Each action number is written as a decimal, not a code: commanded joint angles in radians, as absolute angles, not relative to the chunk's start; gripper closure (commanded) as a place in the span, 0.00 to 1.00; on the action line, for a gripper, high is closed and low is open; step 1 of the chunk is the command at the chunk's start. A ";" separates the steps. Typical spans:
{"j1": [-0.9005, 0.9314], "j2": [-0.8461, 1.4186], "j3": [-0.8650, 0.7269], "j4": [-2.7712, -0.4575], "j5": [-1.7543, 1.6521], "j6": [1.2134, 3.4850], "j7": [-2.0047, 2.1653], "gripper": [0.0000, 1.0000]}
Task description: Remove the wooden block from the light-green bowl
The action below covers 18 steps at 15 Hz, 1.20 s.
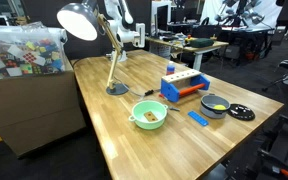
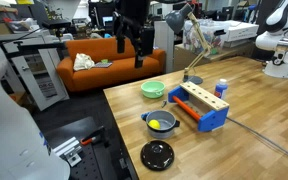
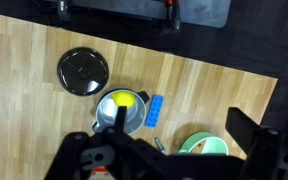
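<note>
Light wooden worktop (image 1: 104,90), pale green bowl (image 1: 162,108) toward the long edge on the lamp (image 1: 84,22) side, small wooden block (image 1: 149,117) lying inside the bowl, gripper (image 2: 130,58) high above, well clear of the bowl, jaws spread apart, grasping nothing.

A black disc (image 3: 83,71), grey bowl (image 3: 105,108) holding something yellow, flat blue piece (image 3: 155,110) and light-green bowl (image 3: 191,143) lie on the table (image 3: 24,60).

Orange sofa (image 2: 109,55) beyond the wooden table (image 1: 114,120) (desk lamp (image 1: 79,22) on it), dark floor (image 1: 94,166)
</note>
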<state>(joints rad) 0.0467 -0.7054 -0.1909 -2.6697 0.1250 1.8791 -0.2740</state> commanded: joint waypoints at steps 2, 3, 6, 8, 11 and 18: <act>0.029 -0.703 -0.176 -2.668 0.135 1.876 -0.283 0.00; 0.032 -0.695 -0.170 -2.663 0.135 1.883 -0.279 0.00; 0.045 -0.638 -0.098 -2.641 0.102 1.996 -0.234 0.00; 0.061 -0.553 -0.043 -2.604 0.103 2.093 -0.181 0.00; 0.072 -0.411 0.039 -2.522 0.086 2.204 -0.069 0.00; 0.079 -0.304 0.075 -2.458 0.051 2.256 0.011 0.00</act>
<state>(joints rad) 0.0775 -0.3038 0.0768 -2.4592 0.0516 2.2576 0.0107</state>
